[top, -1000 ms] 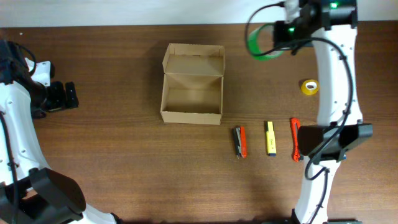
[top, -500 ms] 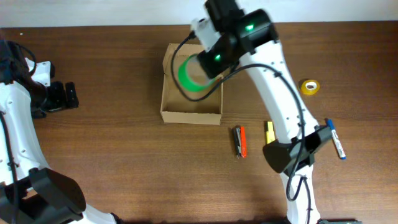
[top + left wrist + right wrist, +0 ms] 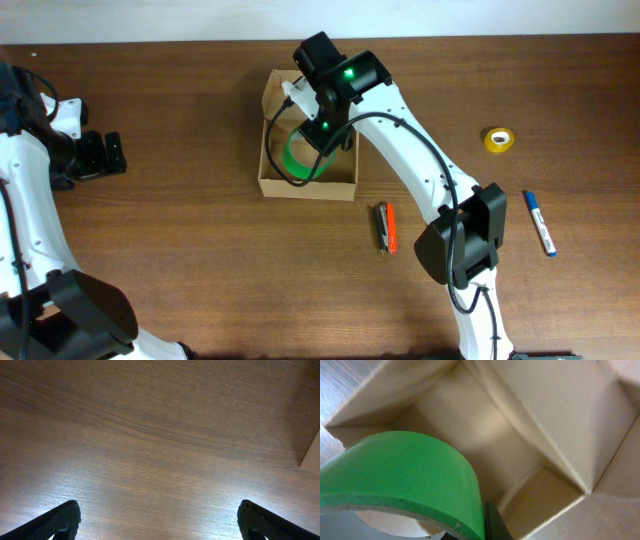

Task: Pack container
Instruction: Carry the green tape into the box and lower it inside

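The brown cardboard container (image 3: 268, 186) stands open at the table's back centre, its flap lid folded back. My right gripper (image 3: 318, 128) is shut on a green tape roll (image 3: 297, 160) and holds it above the container's opening. In the right wrist view the green roll (image 3: 405, 472) fills the lower left, with one black finger (image 3: 492, 522) against its outer wall and the container's inner walls (image 3: 485, 425) behind it. My left gripper (image 3: 103, 155) is open and empty at the far left; its wrist view shows only bare table between the fingertips (image 3: 160, 522).
A yellow tape roll (image 3: 497, 139) lies at the back right. A blue marker (image 3: 539, 222) lies at the right. A red and black tool (image 3: 386, 227) lies in front of the container. The right arm spans the table's middle right.
My right arm swung the green tape roll from the back right over to the container, then lowered it towards the opening. The left arm has not moved.
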You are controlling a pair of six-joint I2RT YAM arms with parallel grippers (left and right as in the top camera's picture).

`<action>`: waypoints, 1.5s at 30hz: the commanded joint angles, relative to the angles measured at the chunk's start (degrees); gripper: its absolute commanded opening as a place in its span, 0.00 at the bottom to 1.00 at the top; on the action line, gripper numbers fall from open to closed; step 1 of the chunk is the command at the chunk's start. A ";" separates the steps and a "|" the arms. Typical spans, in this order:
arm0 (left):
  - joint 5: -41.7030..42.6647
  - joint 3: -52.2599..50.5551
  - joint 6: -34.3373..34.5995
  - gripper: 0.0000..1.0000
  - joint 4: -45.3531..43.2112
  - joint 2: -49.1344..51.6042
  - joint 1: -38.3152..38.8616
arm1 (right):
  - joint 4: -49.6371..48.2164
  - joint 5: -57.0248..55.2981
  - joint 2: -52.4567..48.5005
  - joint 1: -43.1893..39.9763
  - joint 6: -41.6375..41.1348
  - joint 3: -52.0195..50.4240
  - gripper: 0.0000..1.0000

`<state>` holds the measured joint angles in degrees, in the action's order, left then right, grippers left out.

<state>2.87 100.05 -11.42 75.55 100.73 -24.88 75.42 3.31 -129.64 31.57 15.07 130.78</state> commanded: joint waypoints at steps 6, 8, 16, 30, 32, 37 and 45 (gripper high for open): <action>0.79 -0.04 -1.11 1.00 -0.13 -0.57 -0.15 | -3.91 0.11 -0.79 0.70 5.75 -0.02 0.03; 0.79 -0.04 -1.11 1.00 -0.13 -0.57 -0.15 | -3.85 -0.92 -1.29 0.70 5.75 -0.02 0.03; 0.79 -0.04 -1.11 1.00 -0.13 -0.57 -0.15 | -4.20 -2.14 -4.81 0.28 5.77 -0.07 0.04; 0.79 -0.04 -1.11 1.00 -0.13 -0.57 -0.15 | -1.36 -4.70 -7.45 -2.12 6.84 -0.13 0.04; 0.79 -0.04 -1.11 1.00 -0.13 -0.57 -0.15 | -0.63 -7.02 -7.50 -2.71 6.95 -0.13 0.04; 0.79 -0.04 -1.11 1.00 -0.13 -0.57 -0.15 | -0.24 -8.13 -7.58 -3.50 7.02 -0.13 0.04; 0.79 -0.04 -1.11 1.00 -0.13 -0.57 -0.15 | -0.87 -7.67 -8.81 -3.58 6.99 -0.55 0.04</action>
<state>2.85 100.05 -11.42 75.55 100.73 -24.88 74.74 -3.88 -137.14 27.83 21.63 130.69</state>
